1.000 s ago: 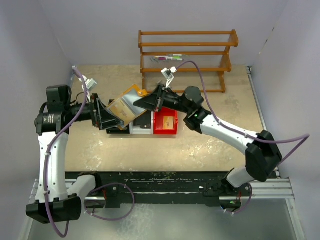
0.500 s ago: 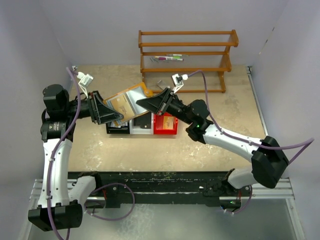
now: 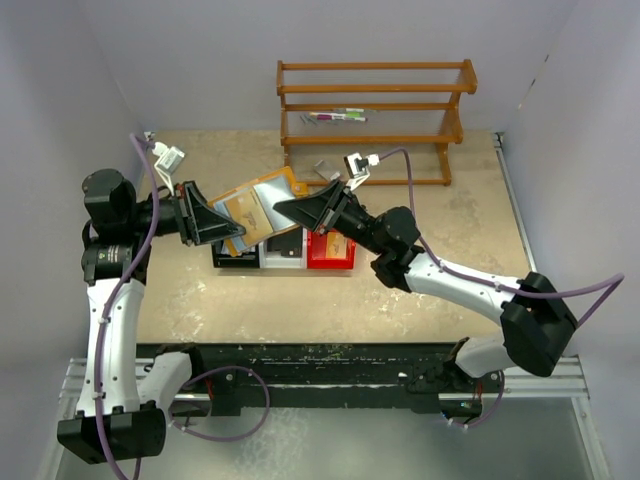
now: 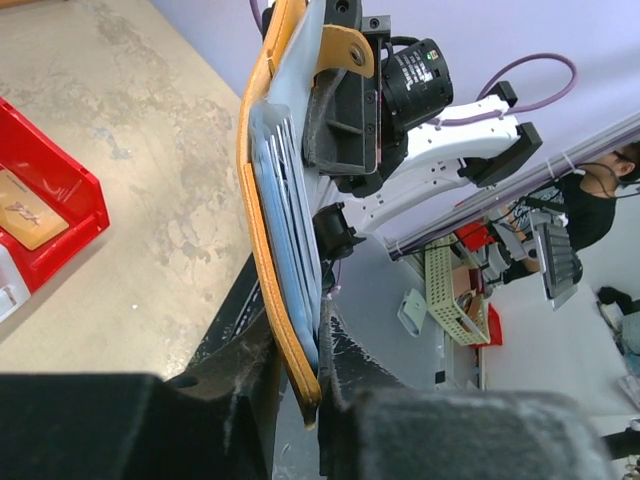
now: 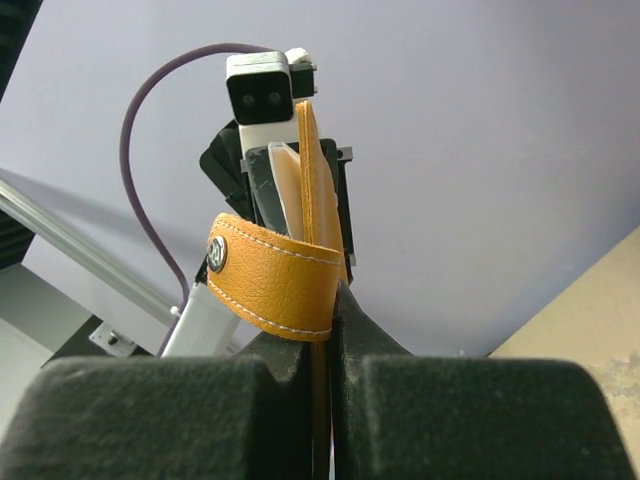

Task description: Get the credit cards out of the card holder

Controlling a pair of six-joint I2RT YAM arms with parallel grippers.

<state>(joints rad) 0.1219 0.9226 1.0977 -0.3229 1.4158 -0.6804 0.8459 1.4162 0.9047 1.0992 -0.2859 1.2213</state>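
The card holder [image 3: 258, 205], a tan-orange folding wallet with a pale blue-grey inside, hangs open above the bins, held between both arms. My left gripper [image 3: 228, 228] is shut on its lower left edge; in the left wrist view the orange rim [image 4: 275, 250] sits pinched between the jaws of the left gripper [image 4: 300, 345]. My right gripper [image 3: 285, 208] is shut on the opposite edge, beside the snap strap [image 5: 275, 285]; the right gripper [image 5: 325, 310] clamps the leather. Thin pale layers [image 4: 292, 215] lie in the pockets; I cannot tell which are credit cards.
Under the holder stand a black bin [image 3: 232, 259], a white bin [image 3: 282, 256] and a red bin [image 3: 332, 250] holding a tan flat piece [image 4: 20, 210]. A wooden rack [image 3: 375, 105] stands at the back. A small grey item [image 3: 325, 168] lies before it.
The left gripper's jaws have closed from wide open onto the holder's left edge. The right arm has shifted slightly, turning the holder flatter and a little to the left.
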